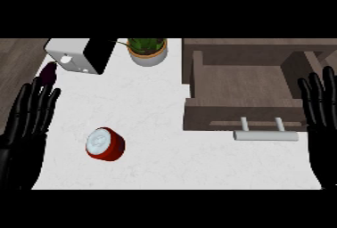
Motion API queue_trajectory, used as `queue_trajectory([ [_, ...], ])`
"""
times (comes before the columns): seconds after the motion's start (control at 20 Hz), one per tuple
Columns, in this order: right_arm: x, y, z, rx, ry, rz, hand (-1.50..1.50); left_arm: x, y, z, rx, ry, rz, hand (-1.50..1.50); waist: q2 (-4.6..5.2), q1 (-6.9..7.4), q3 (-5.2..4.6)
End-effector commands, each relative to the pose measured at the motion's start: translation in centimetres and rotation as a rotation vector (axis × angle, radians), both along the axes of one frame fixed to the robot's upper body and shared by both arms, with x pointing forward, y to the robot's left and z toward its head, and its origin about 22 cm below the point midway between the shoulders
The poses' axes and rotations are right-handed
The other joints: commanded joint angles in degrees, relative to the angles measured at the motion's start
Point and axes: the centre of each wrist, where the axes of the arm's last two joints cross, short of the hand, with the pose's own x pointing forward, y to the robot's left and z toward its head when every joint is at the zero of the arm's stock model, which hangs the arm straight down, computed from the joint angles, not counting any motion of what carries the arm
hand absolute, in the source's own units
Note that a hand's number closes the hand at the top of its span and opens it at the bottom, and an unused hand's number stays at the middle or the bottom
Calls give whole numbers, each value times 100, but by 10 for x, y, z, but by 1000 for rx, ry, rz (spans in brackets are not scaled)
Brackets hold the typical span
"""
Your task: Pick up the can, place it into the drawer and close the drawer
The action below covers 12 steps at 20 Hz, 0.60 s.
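While both hands, left hand (30,120) and right hand (322,111), rest with fingers spread, the can (104,144) lies left of the open drawer (240,82).

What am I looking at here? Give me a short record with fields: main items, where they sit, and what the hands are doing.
can: red can, on the white counter, untouched
drawer: wooden drawer, open, handle toward the robot
left robot hand: open, resting at left edge
right robot hand: open, resting at right edge
background: potted plant, toaster
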Motion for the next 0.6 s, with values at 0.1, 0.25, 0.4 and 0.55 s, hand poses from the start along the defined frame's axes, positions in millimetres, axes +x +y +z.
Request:
queue_trajectory([
  [0.1, 11, 6, 5, -28, 0, -34, -150, -9, -16, 3, -32, -39, -221, -150, -91, -43, -47],
  [0.25, -4, -4, 0, -68, -31, -50, -150, -22, -29, 19, -62, -93, -408, -150, -104, -93, -44],
  [0.4, 2, -13, -22, -21, 297, -136, -150, -30, -18, -18, 67, 297, -230, -150, -83, -34, -41],
  [0.55, -15, -12, -25, -25, 327, -137, -150, -42, -12, 12, 39, 308, -215, -150, -100, -60, -40],
])
